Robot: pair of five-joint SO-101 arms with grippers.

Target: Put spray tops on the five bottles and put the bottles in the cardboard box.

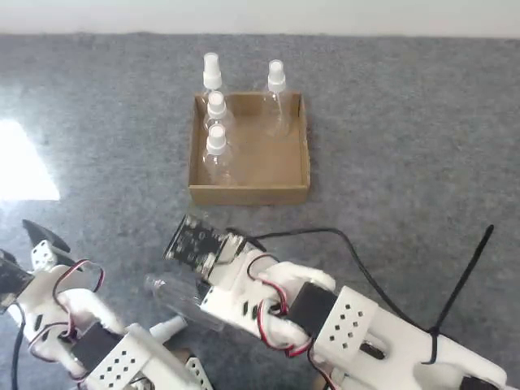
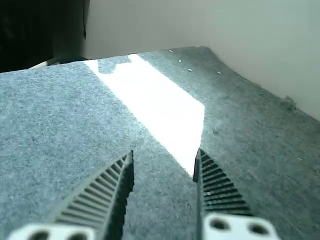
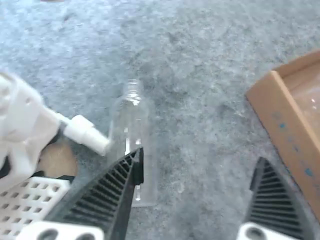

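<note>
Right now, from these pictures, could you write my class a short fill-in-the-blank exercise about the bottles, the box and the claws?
1. ____ bottles with white spray tops stand at the cardboard box.
2. The bottle lying by the right claw has no spray ____ on its neck.
3. The left claw and the right claw are both ____.
Missing words: four; top; open.

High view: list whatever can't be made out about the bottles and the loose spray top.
1. Uncapped bottle: high view, one end hidden under the right arm.
2. Loose spray top: high view, one end hidden behind the left arm.
3. Rear-left capped bottle: high view, clear body too faint to tell whether it stands inside the cardboard box or behind it.
</note>
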